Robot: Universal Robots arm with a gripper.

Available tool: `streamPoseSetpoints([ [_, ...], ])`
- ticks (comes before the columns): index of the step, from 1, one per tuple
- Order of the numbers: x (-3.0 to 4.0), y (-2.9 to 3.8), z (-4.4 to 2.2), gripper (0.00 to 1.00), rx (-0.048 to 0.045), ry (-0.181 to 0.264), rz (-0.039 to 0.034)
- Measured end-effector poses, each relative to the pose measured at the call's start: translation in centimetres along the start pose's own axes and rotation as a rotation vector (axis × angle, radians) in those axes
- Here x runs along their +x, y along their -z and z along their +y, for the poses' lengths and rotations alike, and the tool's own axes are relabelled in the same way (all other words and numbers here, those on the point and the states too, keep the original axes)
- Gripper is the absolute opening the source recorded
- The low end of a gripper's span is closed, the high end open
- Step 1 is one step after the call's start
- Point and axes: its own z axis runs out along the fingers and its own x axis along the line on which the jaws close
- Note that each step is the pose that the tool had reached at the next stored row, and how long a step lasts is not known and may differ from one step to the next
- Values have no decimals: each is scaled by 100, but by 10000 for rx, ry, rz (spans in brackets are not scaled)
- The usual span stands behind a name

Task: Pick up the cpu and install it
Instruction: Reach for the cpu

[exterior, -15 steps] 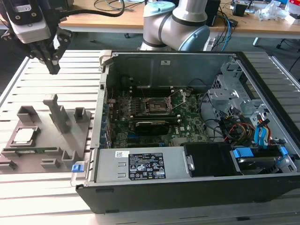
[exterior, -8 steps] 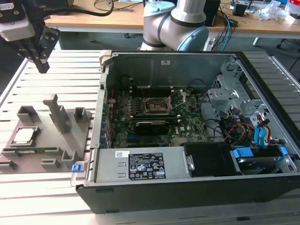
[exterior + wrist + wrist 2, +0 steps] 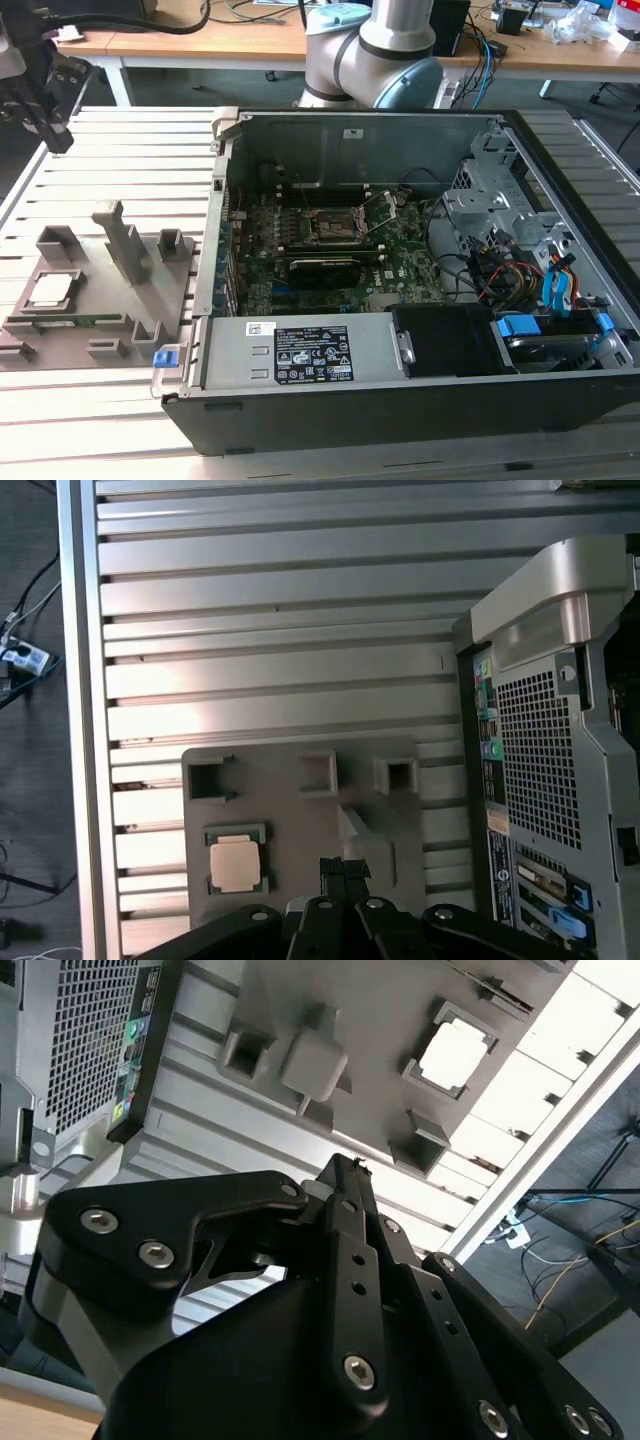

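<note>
The cpu [image 3: 52, 290] is a small silver-topped square lying flat in a pocket of the grey plastic tray [image 3: 112, 300] at the exterior view's left. Both wrist views show the cpu [image 3: 455, 1052] [image 3: 236, 864] in its tray pocket. My black gripper [image 3: 57, 138] hangs high above the slatted table, beyond the tray and well clear of the chip. Its fingertips [image 3: 343, 866] meet with nothing between them, and they come to a closed point in the second wrist view [image 3: 346, 1166]. The dark motherboard socket [image 3: 335, 228] sits inside the open computer case.
The open computer case [image 3: 420, 400] fills the table's middle and right, with cables and drive bays at its right end. Upright posts [image 3: 125, 240] stick up from the tray. Behind the table stand the arm's base [image 3: 375, 55] and a desk with cables.
</note>
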Motion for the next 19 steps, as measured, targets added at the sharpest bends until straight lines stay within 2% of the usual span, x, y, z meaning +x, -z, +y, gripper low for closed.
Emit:
streamPoseSetpoints([
  [7,233,2,9,11,0,1,0],
  [13,361,3,6,11,0,-1,-1],
  [16,468,4,0,11,0,0,-1],
  [19,529,4,-4,11,0,-1,0],
])
